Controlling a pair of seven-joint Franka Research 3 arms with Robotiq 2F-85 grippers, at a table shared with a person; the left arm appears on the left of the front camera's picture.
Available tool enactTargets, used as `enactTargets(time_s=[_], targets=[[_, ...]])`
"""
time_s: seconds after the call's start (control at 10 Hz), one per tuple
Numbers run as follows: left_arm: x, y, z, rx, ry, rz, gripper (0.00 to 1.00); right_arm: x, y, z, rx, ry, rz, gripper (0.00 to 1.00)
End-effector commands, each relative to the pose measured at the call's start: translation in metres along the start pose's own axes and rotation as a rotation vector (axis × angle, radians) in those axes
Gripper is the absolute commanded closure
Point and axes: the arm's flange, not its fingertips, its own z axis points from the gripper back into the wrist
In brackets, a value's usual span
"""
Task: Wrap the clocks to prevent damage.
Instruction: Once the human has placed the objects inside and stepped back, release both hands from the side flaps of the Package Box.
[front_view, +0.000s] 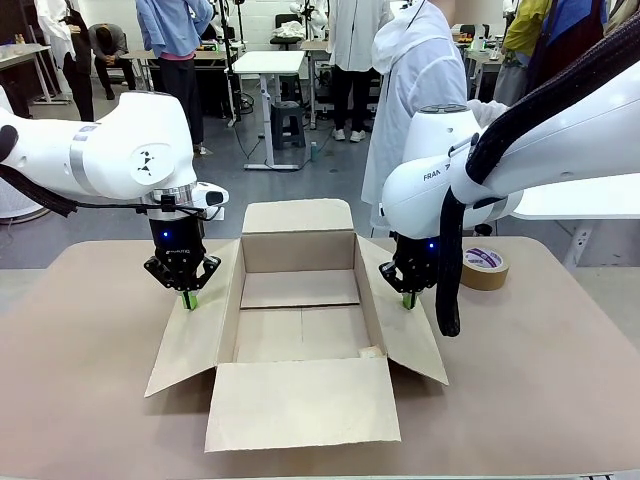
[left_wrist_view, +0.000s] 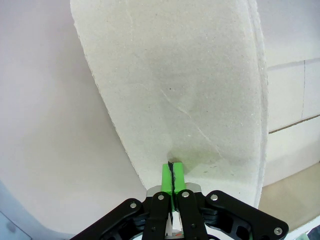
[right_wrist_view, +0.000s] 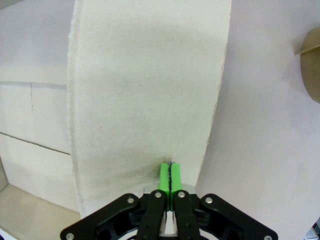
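Observation:
The clocks are out of view. An open brown carton (front_view: 298, 250) stands mid-table, its inside bare, its four flaps spread outward. My left gripper (front_view: 190, 300) is shut, green pads together, its tip pressing down on the carton's left flap (front_view: 190, 345). In the left wrist view the shut left gripper (left_wrist_view: 172, 171) touches that pale flap (left_wrist_view: 180, 85). My right gripper (front_view: 408, 298) is also shut, its tip resting on the right flap (front_view: 410, 340). The right wrist view shows the right gripper (right_wrist_view: 170, 172) pads closed against that flap (right_wrist_view: 145, 85). Nothing is held.
A brown tape roll (front_view: 484, 267) lies on the table right of the carton, behind my right arm, and its edge shows in the right wrist view as the tape roll (right_wrist_view: 311, 60). A person in a white coat (front_view: 420, 90) stands at the far side. The tan tabletop (front_view: 540, 380) is otherwise bare around the carton.

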Motion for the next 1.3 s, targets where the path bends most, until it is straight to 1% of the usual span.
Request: enactTargets(time_s=[0.0,1.2], targets=[[-0.0043,0.0014,0.0002,0.009,-0.003,-0.003,1.0,-0.0003,0.0021,-0.0017,-0.014,0.006,-0.017,0.99],[-0.0043,0.0014,0.0002,0.009,-0.003,-0.003,1.0,-0.0003,0.0021,-0.0017,-0.014,0.006,-0.017,0.99]])
